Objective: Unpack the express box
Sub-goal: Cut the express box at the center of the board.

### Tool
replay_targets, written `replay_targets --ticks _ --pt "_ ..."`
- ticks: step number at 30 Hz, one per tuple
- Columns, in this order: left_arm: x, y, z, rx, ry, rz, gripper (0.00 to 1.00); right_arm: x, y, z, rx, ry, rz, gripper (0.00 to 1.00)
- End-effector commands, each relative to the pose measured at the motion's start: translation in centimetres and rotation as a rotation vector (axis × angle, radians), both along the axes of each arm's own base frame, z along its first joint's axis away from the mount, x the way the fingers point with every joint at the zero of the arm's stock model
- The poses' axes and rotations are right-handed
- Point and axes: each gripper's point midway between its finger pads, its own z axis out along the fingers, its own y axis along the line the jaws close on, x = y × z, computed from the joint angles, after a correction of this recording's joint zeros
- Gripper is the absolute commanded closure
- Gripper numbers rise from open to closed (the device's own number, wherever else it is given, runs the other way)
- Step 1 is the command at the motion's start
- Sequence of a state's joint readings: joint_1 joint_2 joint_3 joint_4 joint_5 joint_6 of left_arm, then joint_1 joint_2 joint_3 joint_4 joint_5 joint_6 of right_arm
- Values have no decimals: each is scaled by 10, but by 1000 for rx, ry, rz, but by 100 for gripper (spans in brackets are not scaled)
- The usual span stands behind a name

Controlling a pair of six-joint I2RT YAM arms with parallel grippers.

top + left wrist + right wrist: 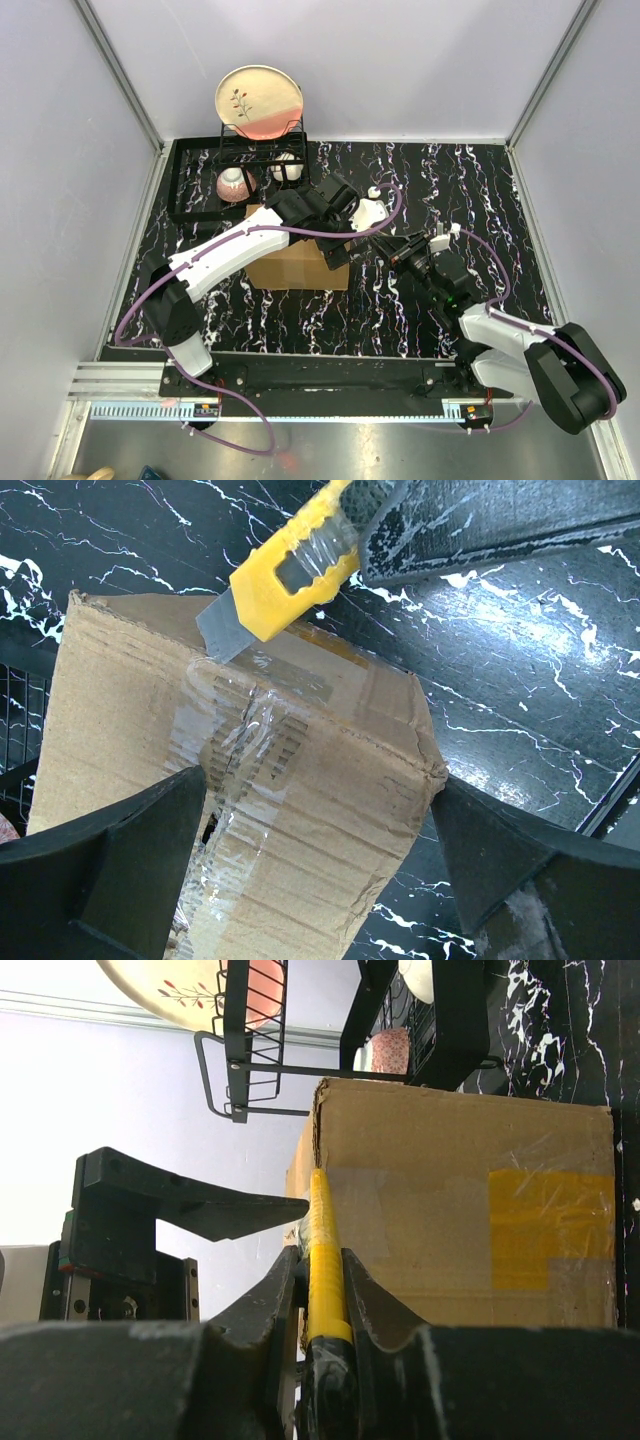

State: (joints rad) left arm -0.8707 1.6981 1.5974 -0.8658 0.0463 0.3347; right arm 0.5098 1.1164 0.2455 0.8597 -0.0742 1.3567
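- Box (290, 268) of brown cardboard stands on the black marbled table (470, 180), closed. Clear tape (250, 730) runs over its top and down one side.
- A yellow tape patch (550, 1225) sits on the side of the box that faces the right wrist camera.
- The left claw (320, 780) hangs over the box with its jaws wide apart, one finger (110, 870) at each side of a box corner. I cannot tell whether they touch the cardboard.
- The right claw (322, 1260) is to the right of the box and is clamped on a yellow knife (290, 575).
- The knife points at the box. Its grey blade (222, 630) is out, and the tip meets the top edge of the box where the clear tape begins.
- Just behind the box is a black wire rack (200, 185).
- In the rack, behind the box, a cream and pink plate (260, 100) stands upright, with a pink bowl (235, 183) and a white cup (285, 168) lower down.
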Motion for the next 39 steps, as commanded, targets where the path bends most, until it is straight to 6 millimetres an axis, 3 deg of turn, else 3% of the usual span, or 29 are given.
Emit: replay_targets --ticks 1,17,30,36,39 --pt "24 -6 -1 -31 -45 61 1 -34 23 7 9 -34 183 100" --pt "28 -10 0 -38 -44 73 1 -48 21 14 -20 -77 217 100" --pt "24 -7 1 -35 -38 69 1 -54 16 2 -50 -41 214 100" --pt "-3 -1 33 -65 10 -28 1 -55 4 4 -143 -70 173 100" --pt "-21 4 62 -114 16 -99 1 -55 -8 12 -232 -99 127 100"
